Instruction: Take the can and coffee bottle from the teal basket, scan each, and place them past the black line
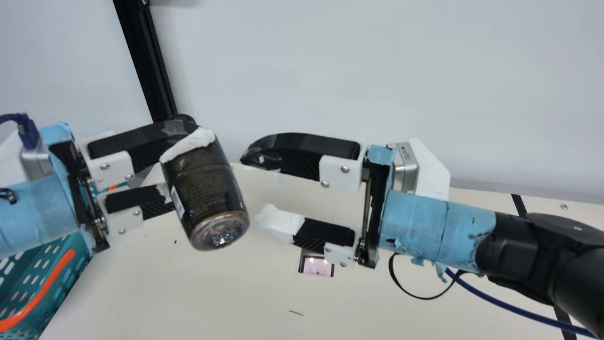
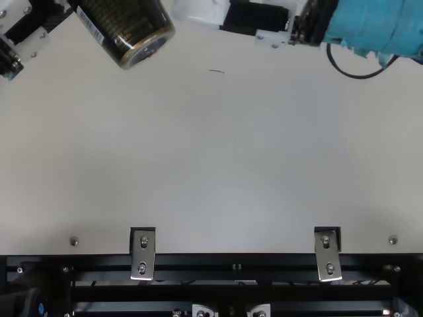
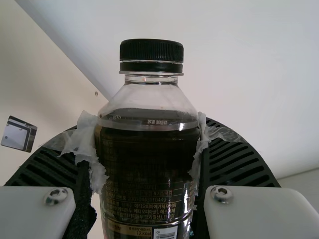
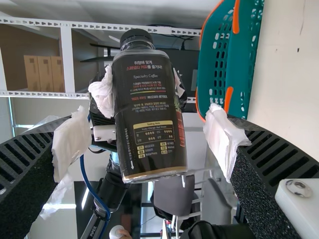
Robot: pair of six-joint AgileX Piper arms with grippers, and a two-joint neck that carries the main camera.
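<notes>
- Coffee bottle hangs above the cream tabletop, tilted, its black cap up and to the left, its base facing down and to the right in the main view.
- Left gripper is at the cap side of the bottle, fingers clamped on it; the left wrist view shows one finger pressed against each side, with white padding between.
- Right gripper is just beside the bottle, to its right, fingers spread apart with nothing between them. The right wrist view shows white padding on both fingertips and the bottle farther off, apart from them.
- Barcode sits on the lower part of the bottle's dark label.
- Teal basket, with an orange handle, is down and to the left of the bottle, partly behind the left arm.
- Small device with a pale lit face is on the tabletop, down and to the right of the bottle, below the right gripper.
- Black line is well to the right of the bottle, passing behind the right arm.
- Black post rises behind the bottle, up and to its left.
</notes>
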